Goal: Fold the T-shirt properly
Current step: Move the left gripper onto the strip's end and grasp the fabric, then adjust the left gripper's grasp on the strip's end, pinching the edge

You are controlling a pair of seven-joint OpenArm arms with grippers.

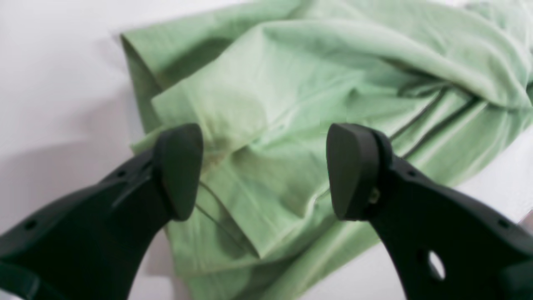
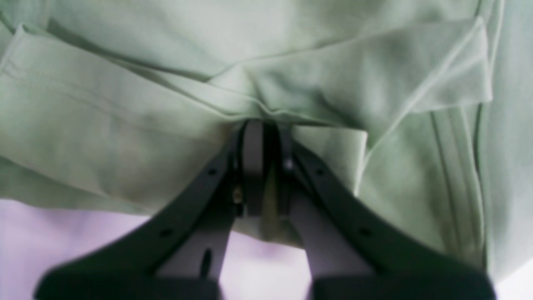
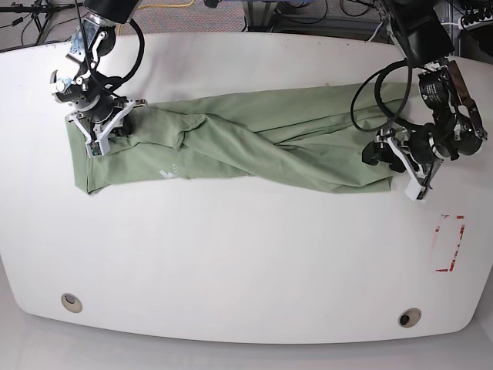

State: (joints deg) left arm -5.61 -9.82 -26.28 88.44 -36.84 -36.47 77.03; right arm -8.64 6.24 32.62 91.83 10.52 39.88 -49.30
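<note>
The pale green T-shirt (image 3: 254, 146) lies stretched and twisted across the white table (image 3: 231, 254), with a small white logo (image 3: 168, 174) near its left end. At that left end my right gripper (image 3: 96, 137) is shut on the cloth. In the right wrist view the right gripper (image 2: 263, 133) pinches a folded hem of the T-shirt (image 2: 125, 121) between its closed fingers. At the shirt's right end my left gripper (image 3: 383, 156) stands open. In the left wrist view the left gripper (image 1: 264, 171) hovers just above rumpled layers of the T-shirt (image 1: 291, 83), with nothing between its pads.
A red-outlined rectangle (image 3: 449, 245) is marked on the table at the right. Two round holes (image 3: 71, 302) (image 3: 409, 317) sit near the front edge. Cables and stands crowd the floor behind the table's far edge.
</note>
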